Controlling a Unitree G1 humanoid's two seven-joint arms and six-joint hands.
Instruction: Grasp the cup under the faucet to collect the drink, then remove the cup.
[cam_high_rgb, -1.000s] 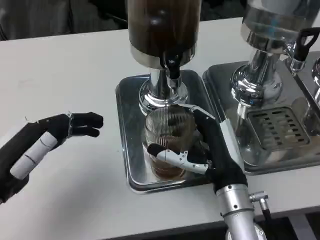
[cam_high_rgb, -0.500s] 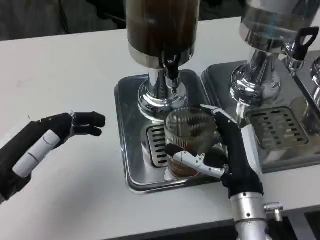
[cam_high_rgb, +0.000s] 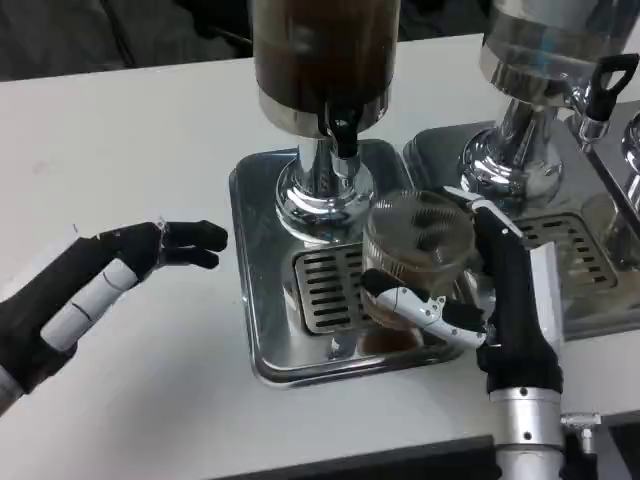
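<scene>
Head view of the removal step. The right hand (cam_high_rgb: 480, 300) holds the clear ribbed plastic cup (cam_high_rgb: 415, 255), its thumb across the near wall and the other fingers behind the far right side, clamped around the body. The cup carries a shallow layer of brown drink at its base and sits right of the black faucet (cam_high_rgb: 345, 135) of the dark-filled cylindrical drink dispenser (cam_high_rgb: 325, 60), no longer beneath the spout; whether its base clears the rectangular steel drip tray (cam_high_rgb: 260, 340) cannot be told. The tray's slotted grille (cam_high_rgb: 325, 290) lies exposed just left of the thumb. The left hand (cam_high_rgb: 100, 290) hovers over the white table (cam_high_rgb: 120, 140), close to the tray's left edge, fingers extended and loosely together, holding nothing. A second chrome-based dispenser (cam_high_rgb: 530, 100) and its own tray stand just behind the right hand's fingers. Judged stage: collection done, cup being taken away. The next move calls for keeping the cup upright while carrying it clear of both trays.
</scene>
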